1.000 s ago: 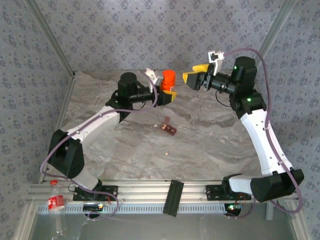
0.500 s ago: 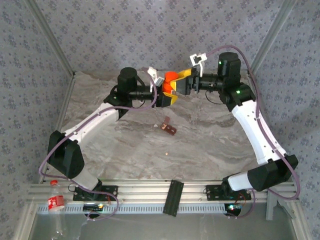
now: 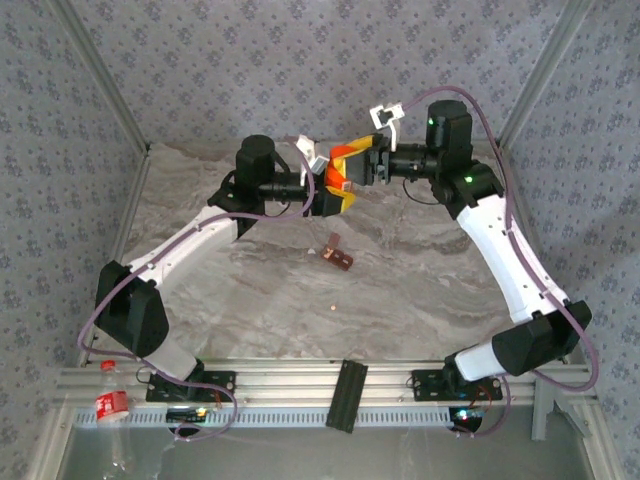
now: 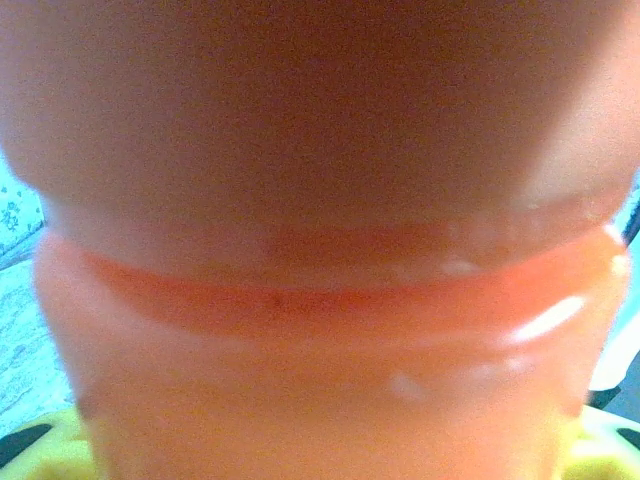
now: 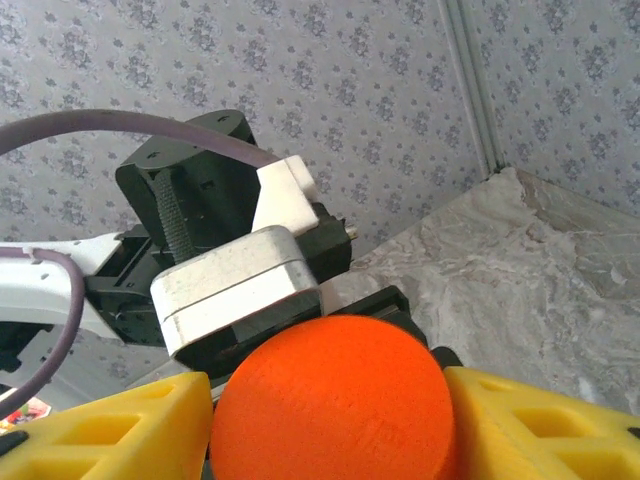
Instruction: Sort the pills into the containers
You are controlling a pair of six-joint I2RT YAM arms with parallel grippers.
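Nearest to you, one black plate (image 3: pixel 345 395) lies across the rail at the front edge. One clear plastic bottle with a red label (image 3: pixel 112 400) lies off to the left of it.

Beyond the rail, on the marbled desk (image 3: pixel 420 290), you have one pill (image 3: pixel 333 308), a lone pale speck on open surface, well apart from both arms. Just past it lies the one containers strip (image 3: pixel 340 259), dark reddish-brown and set at a slant near the desk's middle. How many compartments it has is too small to count from above.

Farther back, your two arms meet over the far half of the desk around one orange bottle (image 4: pixel 320 400), held up off the surface. The left claw (image 3: pixel 336 188) is clamped on the bottle's body. From its wrist camera the bottle presses right up to the lens, with yellow fingers (image 4: pixel 40 450) peeking in at the bottom corners. The right claw (image 3: pixel 347 165) comes in from the opposite side. Its two yellow fingers (image 5: pixel 110 425) are drawn in against either side of the single orange cap (image 5: pixel 335 400), with no gap visible between pad and cap.

Behind the meeting claws rises the patterned back wall (image 3: pixel 300 60).
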